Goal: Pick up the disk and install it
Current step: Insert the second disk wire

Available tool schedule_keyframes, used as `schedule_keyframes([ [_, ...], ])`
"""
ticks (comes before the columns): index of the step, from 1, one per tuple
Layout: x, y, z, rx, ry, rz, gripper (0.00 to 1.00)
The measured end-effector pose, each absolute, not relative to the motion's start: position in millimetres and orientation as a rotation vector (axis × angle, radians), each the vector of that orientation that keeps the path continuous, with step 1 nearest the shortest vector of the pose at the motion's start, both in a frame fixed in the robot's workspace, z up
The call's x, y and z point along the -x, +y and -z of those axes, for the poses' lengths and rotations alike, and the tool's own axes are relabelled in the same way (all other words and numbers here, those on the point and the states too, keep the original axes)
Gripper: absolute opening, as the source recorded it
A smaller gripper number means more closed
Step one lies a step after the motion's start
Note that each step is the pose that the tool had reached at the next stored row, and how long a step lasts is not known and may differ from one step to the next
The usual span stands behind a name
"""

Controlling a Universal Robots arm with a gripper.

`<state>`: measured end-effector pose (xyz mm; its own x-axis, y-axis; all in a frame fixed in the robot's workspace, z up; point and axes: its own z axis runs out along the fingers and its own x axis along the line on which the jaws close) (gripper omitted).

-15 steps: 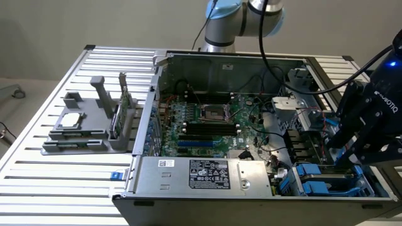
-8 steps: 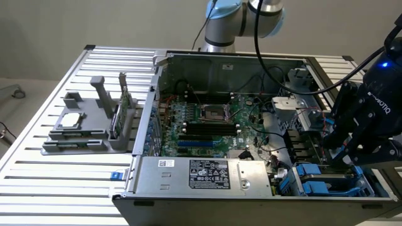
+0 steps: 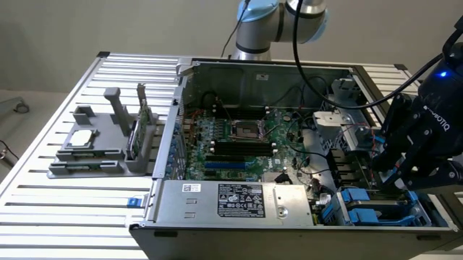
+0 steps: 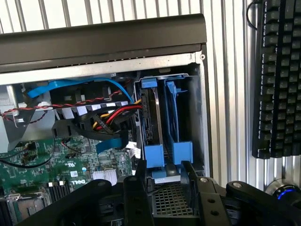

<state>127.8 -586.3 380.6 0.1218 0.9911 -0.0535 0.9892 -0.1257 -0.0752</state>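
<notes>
The disk (image 4: 149, 120) stands on edge in the drive bay at the front corner of the open computer case, on the exterior view's right. It is a dark slab in a blue carrier (image 4: 154, 155), with cables plugged into its side. A second blue carrier (image 4: 181, 151) fills the slot beside it. In the exterior view the blue carriers (image 3: 360, 208) show just below my black gripper (image 3: 393, 183). My gripper (image 4: 164, 181) hangs right over the carrier tabs. Its fingers (image 4: 141, 186) stand apart, with nothing clamped between them.
Red, yellow and blue cables (image 4: 113, 115) run into the bay beside the disk. The motherboard (image 3: 239, 141) and power supply (image 3: 239, 200) fill the case. A grey fixture (image 3: 94, 154) with a small silver chip (image 3: 83, 138) sits on the slatted table. A keyboard (image 4: 280, 75) lies beside the case.
</notes>
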Motion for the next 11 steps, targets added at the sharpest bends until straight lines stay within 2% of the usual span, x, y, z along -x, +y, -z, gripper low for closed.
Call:
schedule_keyframes([
  [5, -128, -586, -381, 2.337, -2.063, -0.14, 0.42],
  [11, -128, -569, -381, 2.339, -2.063, -0.142, 0.42],
])
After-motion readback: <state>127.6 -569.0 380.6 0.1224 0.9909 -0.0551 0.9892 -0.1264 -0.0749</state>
